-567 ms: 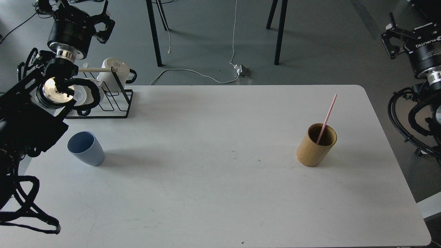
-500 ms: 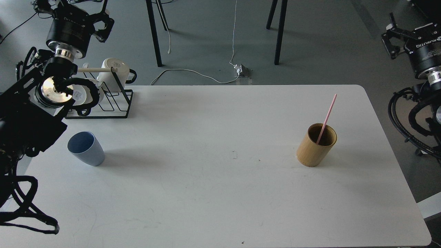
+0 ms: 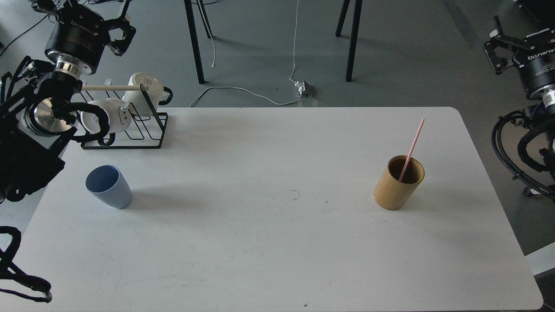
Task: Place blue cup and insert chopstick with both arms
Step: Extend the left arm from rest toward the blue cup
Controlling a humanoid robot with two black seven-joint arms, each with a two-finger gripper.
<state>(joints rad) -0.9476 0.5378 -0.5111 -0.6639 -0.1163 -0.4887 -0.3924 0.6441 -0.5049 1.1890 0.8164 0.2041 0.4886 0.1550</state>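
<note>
Left gripper [image 3: 115,30]: fingers spread, nothing held, raised off table [image 3: 277,242] beyond mug rack [image 3: 143,134].
Blue cup [image 3: 108,186]: upright on table, well below and nearer than left gripper, mouth up, untouched; side grasp looks feasible.
Right gripper [image 3: 498,47]: fingers apart, empty, parked off table's right edge.
Chopstick [image 3: 412,149]: leaning in bamboo holder [image 3: 398,183], well apart from right gripper toward its left; protruding top gives pinch access.
Judgement: left arm on the move, right arm staged.
</note>
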